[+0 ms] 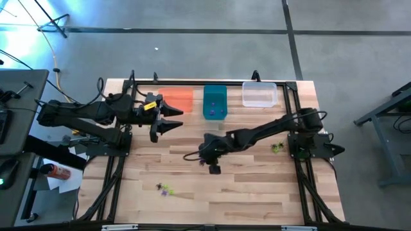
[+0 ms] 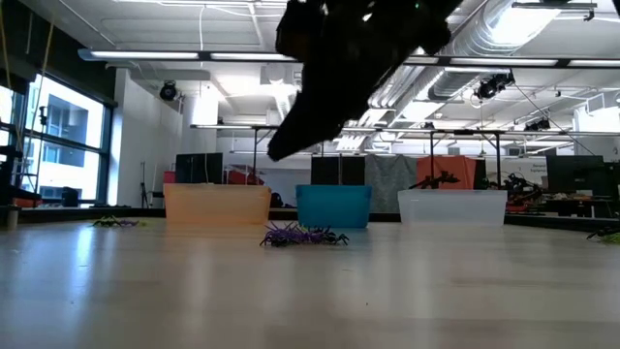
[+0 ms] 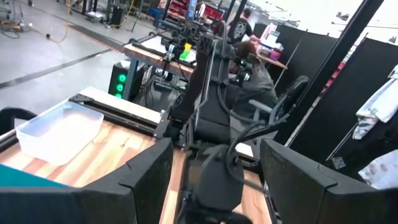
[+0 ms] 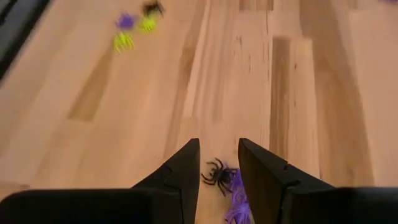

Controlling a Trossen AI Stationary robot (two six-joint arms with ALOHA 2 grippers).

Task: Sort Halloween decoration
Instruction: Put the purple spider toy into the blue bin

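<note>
Clearly the spiders (image 4: 219, 175) on the table (image 4: 261, 74) between my right gripper (image 4: 219, 163) fingers, which are parted and holding nothing, are featherlight, springy plastic that skids; I'd pinch the black body. More lie further off. Left gripper (image 1: 172, 119) waits spread by the orange bin (image 1: 178, 99). No readable writing.

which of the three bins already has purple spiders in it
The teal bin, the middle one of the row. Purple spiders show inside it; the orange bin and clear bin look empty.

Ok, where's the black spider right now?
Mid-table, the black spider lies between the right gripper fingertips, touching purple spiders, in front of the teal bin.
</note>
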